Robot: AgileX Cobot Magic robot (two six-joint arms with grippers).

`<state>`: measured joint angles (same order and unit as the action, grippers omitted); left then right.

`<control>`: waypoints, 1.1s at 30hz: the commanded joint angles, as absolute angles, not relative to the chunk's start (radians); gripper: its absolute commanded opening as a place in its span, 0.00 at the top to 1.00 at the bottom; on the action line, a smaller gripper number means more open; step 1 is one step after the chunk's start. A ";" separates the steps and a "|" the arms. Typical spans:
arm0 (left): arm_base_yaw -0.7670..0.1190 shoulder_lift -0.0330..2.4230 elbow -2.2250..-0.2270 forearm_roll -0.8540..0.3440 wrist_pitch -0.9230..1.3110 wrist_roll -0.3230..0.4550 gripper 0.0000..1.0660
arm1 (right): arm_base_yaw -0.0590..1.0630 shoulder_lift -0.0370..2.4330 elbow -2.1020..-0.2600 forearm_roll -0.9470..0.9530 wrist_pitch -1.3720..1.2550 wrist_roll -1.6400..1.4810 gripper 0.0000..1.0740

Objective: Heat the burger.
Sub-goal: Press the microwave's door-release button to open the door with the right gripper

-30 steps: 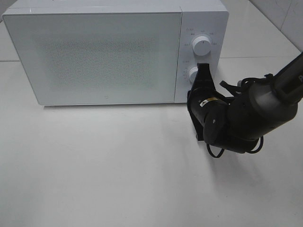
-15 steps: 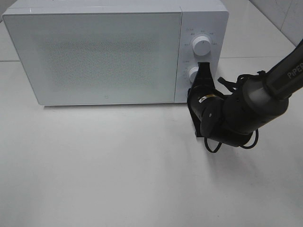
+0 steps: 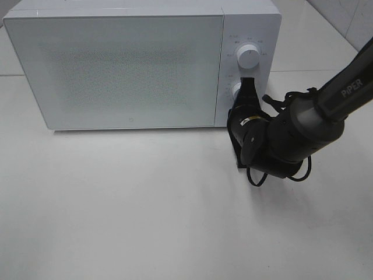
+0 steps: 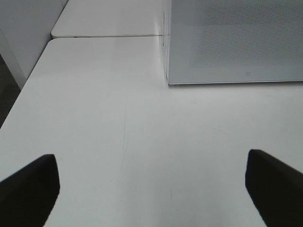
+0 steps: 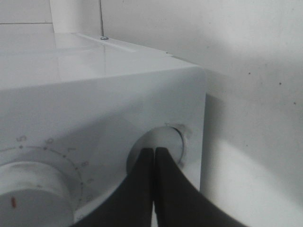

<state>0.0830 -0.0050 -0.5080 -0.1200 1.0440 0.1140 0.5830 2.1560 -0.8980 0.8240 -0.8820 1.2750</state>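
The burger is hidden; the white microwave (image 3: pixel 116 64) stands with its door closed. My right gripper (image 3: pixel 247 83) is shut, its two black fingers pressed together with the tips against the lower knob (image 3: pixel 236 90) of the control panel. The right wrist view shows those closed fingertips (image 5: pixel 154 152) touching the round knob (image 5: pixel 176 138). My left gripper (image 4: pixel 151 189) is open, its fingers (image 4: pixel 28 187) spread wide over bare table in front of the microwave's left corner (image 4: pixel 166 80). It holds nothing.
An upper dial (image 3: pixel 249 57) sits above the touched knob, and it shows with tick marks in the right wrist view (image 5: pixel 33 198). The white table (image 3: pixel 145 204) spreads in front of the microwave. A tiled wall lies at the back right.
The right arm's bulky wrist has shifted slightly left and closer to the microwave, while the shut fingertips stayed on the lower knob.
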 commanded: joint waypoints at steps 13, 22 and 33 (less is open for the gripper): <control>0.084 -0.025 -0.502 -0.129 1.041 0.107 0.06 | 0.560 2.153 -0.965 0.850 -1.014 1.230 1.00; 0.084 -0.025 -0.502 -0.128 1.041 0.107 0.06 | 0.548 2.195 -1.072 0.832 -1.104 1.200 1.00; 0.084 -0.025 -0.502 -0.128 1.041 0.107 0.06 | 0.548 2.207 -1.111 0.830 -1.103 1.172 1.00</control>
